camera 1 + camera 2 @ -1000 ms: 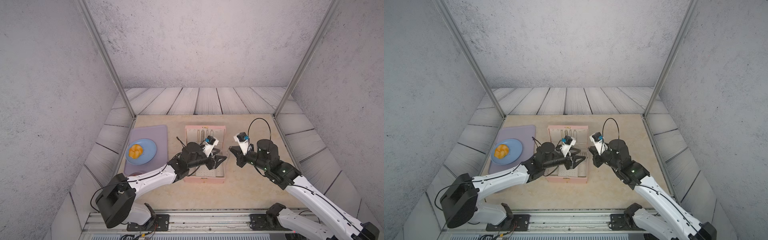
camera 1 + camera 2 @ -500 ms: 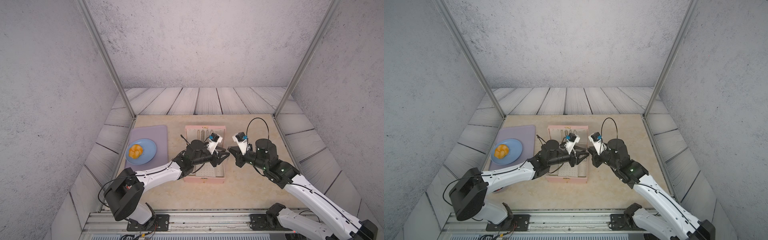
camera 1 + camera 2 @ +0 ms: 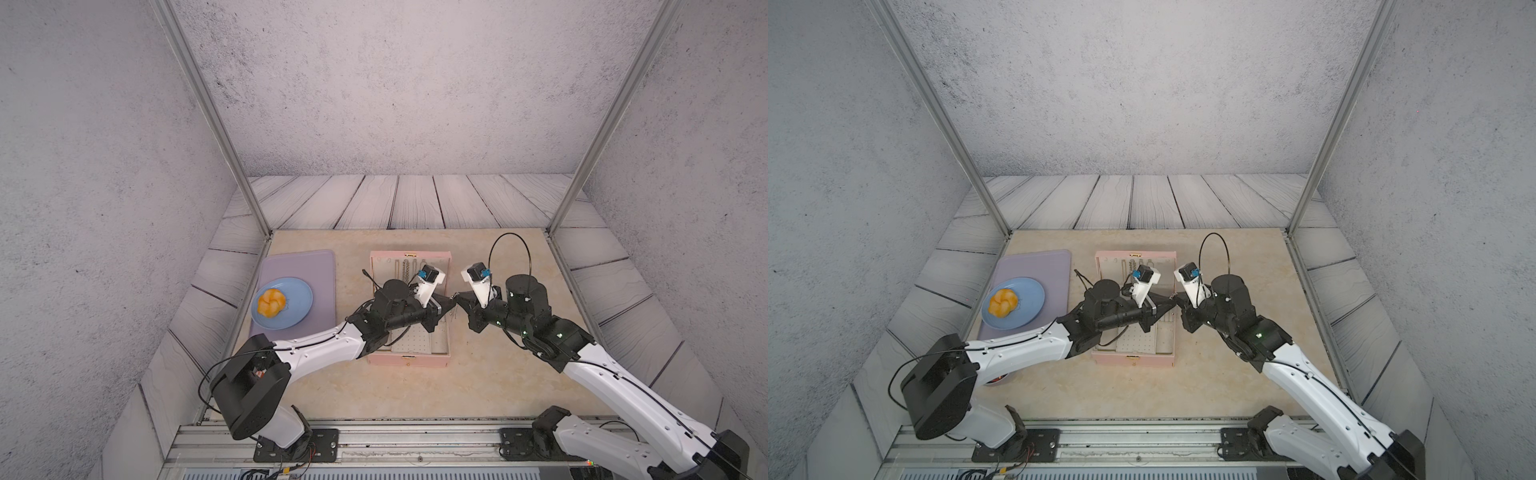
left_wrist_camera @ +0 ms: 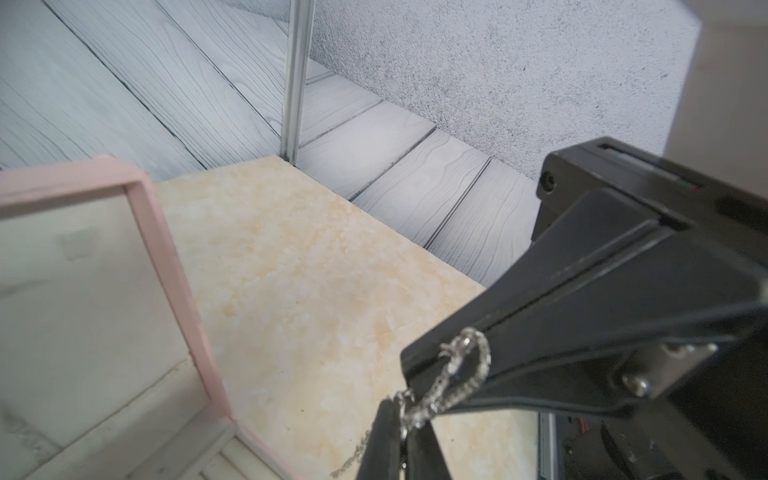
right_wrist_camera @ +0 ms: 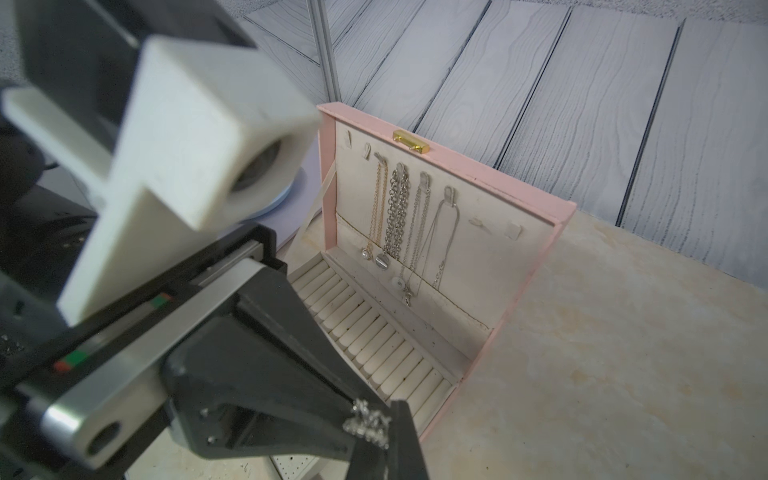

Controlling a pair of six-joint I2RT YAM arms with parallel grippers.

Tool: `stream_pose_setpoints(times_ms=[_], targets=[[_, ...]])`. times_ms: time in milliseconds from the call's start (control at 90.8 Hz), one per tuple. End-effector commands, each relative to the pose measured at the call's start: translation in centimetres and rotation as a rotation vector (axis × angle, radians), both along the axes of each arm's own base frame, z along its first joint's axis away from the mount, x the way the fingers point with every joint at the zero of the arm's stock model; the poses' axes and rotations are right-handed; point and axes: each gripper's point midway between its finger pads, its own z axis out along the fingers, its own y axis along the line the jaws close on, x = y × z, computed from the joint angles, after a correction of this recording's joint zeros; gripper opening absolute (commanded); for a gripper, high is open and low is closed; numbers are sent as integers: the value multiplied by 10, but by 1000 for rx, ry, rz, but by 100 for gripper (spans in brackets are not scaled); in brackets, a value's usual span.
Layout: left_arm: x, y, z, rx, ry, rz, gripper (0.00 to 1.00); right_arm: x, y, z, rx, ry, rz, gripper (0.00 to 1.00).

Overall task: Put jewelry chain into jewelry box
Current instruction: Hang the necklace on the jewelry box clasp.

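The pink jewelry box (image 3: 409, 361) (image 3: 1133, 360) lies open mid-table, its lid (image 5: 457, 160) propped up with several necklaces (image 5: 397, 216) hanging on hooks. Above the box's right edge (image 4: 174, 266) my two grippers meet tip to tip. The silver jewelry chain (image 4: 461, 374) (image 5: 368, 422) is bunched between them. My left gripper (image 3: 451, 306) (image 3: 1168, 304) (image 4: 401, 419) (image 5: 353, 405) is shut on it, and a loose end (image 4: 349, 461) dangles below. My right gripper (image 3: 458, 300) (image 3: 1177, 300) (image 4: 409, 370) (image 5: 390, 444) is also shut on the chain.
A lilac tray (image 3: 299, 266) sits left of the box, carrying a blue plate (image 3: 293, 305) with an orange bun (image 3: 270, 303). Ring rolls (image 5: 374, 332) and a perforated panel (image 3: 411, 343) fill the box base. Metal posts (image 3: 253, 208) stand at the table's back corners.
My left gripper edged right to the right gripper's tip and shut on the chain held there. The right arm barely moved.
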Motion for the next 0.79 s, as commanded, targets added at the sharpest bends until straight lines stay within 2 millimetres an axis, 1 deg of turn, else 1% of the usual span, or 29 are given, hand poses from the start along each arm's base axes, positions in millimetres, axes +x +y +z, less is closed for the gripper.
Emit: stream_pose_setpoints(times_ms=[0,110,198,275,352,495,605,650,782], targets=[[6,21,16,-11,-42,69,0,4,3,9,-2,-11,1,0],[14,36,17,6,-25,102,0,9,8,8,-1,1,3,0],[18,43,20,15,-11,101,0,16,12,6,3,13,-5,0],[26,49,21,34,9,118,0,25,15,8,17,21,-24,0],[36,55,22,51,27,142,0,34,21,8,31,37,-39,0],[57,64,19,82,54,191,0,55,30,2,61,83,-92,0],[75,72,13,88,94,241,0,70,33,-6,56,125,-141,0],[82,74,10,87,109,253,0,75,35,-8,52,135,-148,0],[94,69,2,102,128,251,0,88,40,-15,44,145,-170,0]])
